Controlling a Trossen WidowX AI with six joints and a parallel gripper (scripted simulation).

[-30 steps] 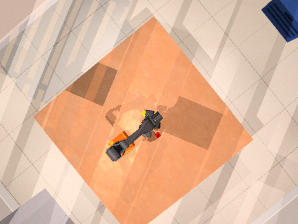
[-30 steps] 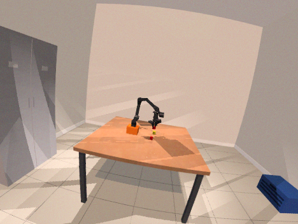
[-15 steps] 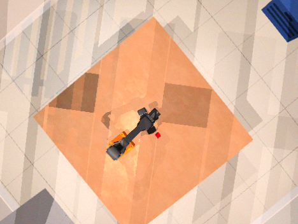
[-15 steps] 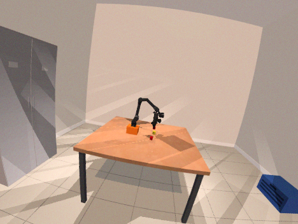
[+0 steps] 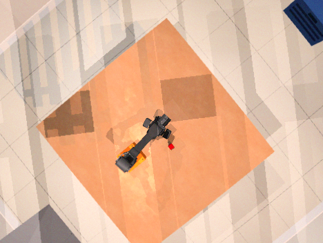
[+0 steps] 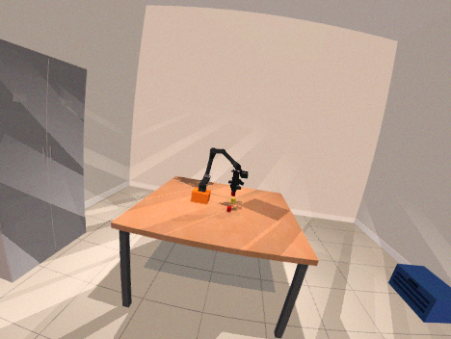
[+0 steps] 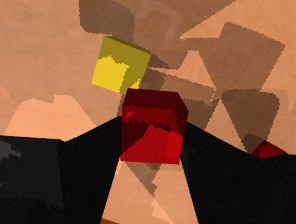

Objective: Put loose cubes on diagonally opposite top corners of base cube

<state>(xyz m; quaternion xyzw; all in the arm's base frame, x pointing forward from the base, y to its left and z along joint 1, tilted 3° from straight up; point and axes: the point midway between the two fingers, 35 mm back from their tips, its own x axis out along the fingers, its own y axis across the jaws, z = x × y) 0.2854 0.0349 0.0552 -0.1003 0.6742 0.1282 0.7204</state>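
My gripper (image 6: 233, 192) (image 7: 151, 125) is shut on a red cube (image 7: 151, 145), which sits level between the fingertips. The held cube is in the air; in the wrist view it overlaps the near corner of the yellow base cube (image 6: 233, 200) (image 7: 114, 71). The yellow cube lies on the table, turned at an angle to the held one, and is hidden under the arm in the top view. The other red cube (image 5: 171, 146) (image 6: 228, 209) (image 7: 269, 150) lies on the table on the far right in the wrist view, partly hidden by a finger.
The orange block (image 5: 141, 157) (image 6: 200, 196) at the arm's base stands on the wooden table (image 5: 207, 155) (image 6: 169, 217). Shadows of the arm cross the table around the cubes. A blue box (image 5: 307, 21) (image 6: 424, 294) stands on the floor away from the table.
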